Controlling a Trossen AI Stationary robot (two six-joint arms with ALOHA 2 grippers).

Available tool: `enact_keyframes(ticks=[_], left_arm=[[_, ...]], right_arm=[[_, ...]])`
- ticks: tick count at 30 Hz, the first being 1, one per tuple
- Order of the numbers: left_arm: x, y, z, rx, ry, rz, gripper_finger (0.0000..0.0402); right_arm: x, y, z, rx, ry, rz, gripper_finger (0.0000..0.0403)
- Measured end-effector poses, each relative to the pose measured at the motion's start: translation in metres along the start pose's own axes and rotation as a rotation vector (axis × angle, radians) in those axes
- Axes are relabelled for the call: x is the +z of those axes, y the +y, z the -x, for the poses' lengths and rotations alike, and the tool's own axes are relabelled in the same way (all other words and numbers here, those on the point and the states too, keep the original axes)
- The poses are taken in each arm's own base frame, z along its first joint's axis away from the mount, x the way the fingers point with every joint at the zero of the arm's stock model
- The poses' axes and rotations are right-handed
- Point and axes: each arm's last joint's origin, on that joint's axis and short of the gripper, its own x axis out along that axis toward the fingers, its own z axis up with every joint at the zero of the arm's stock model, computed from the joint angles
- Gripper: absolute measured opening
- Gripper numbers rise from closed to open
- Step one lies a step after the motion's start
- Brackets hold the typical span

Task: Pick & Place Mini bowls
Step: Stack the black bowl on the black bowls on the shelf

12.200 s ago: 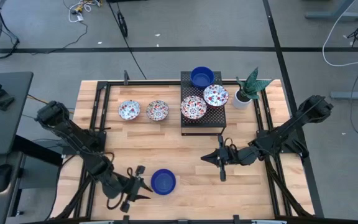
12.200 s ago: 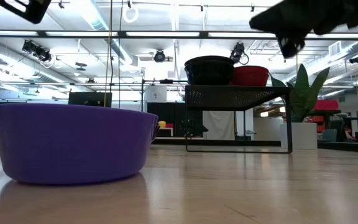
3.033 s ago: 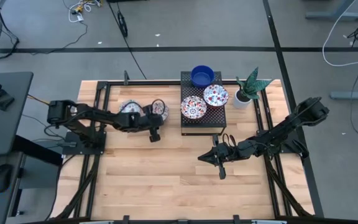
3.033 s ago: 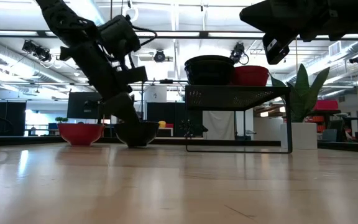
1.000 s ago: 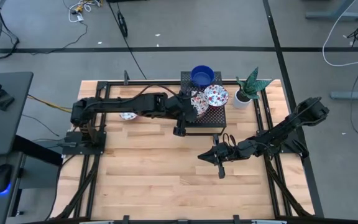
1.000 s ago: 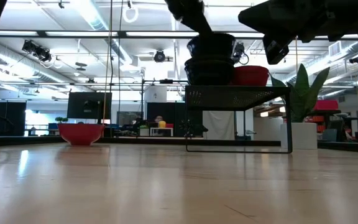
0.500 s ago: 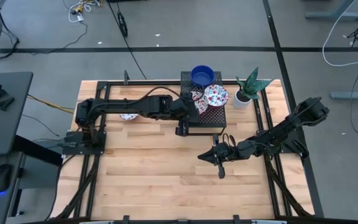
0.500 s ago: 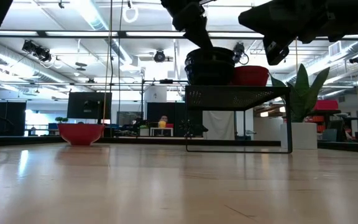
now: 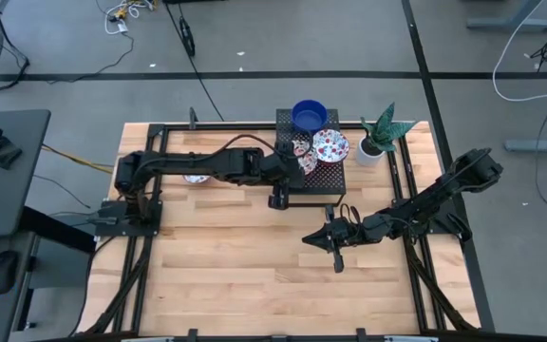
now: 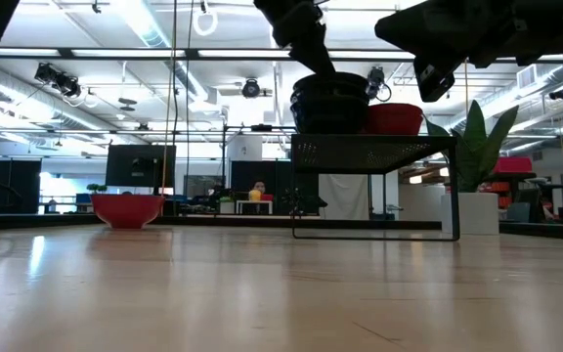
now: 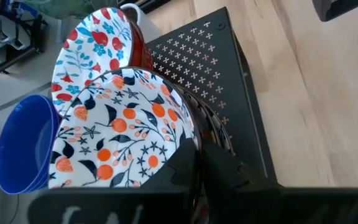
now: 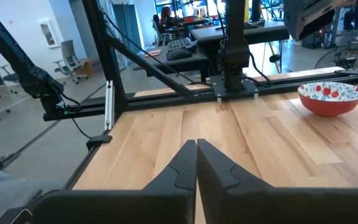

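Observation:
My left gripper (image 9: 290, 164) reaches over the black mesh rack (image 9: 323, 180) and is shut on a white floral mini bowl (image 11: 120, 127). That bowl sits nested in another bowl on the rack, shown as a dark stack in the low view (image 10: 330, 98). A second floral bowl (image 9: 330, 145) and a cobalt blue bowl (image 9: 309, 116) stand on the rack beside it. One more floral bowl (image 12: 331, 98) rests on the table at the far left, partly under the left arm. My right gripper (image 9: 335, 244) is shut and empty above the table's right middle. My left gripper pinches the floral bowl's rim (image 11: 190, 142) on the side nearest the wrist. One finger (image 11: 182, 165) is inside the bowl and one (image 11: 225, 169) is outside. The fingers come slanting down from the table's left. The bowl sits upright in the bowl below it.
A white pot with a green plant (image 9: 376, 141) stands right of the rack. A black frame (image 9: 155, 152) runs along the table's sides. Bare wooden table (image 9: 245, 275) lies in front of the rack.
My left gripper has gone down a little over the rack with the floral bowl. The bowl was held just above the other bowl and now rests nested in it. The fingers stay on its rim.

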Motion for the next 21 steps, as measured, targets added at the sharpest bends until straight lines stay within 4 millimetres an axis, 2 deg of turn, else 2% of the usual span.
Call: enact_keyframes(ticks=[21], left_arm=[[0.0004,-0.0023,0.0045,-0.064,-0.018,0.056,0.0024]], right_arm=[[0.0,0.0,0.0,0.0,0.0,0.001,0.0015]])
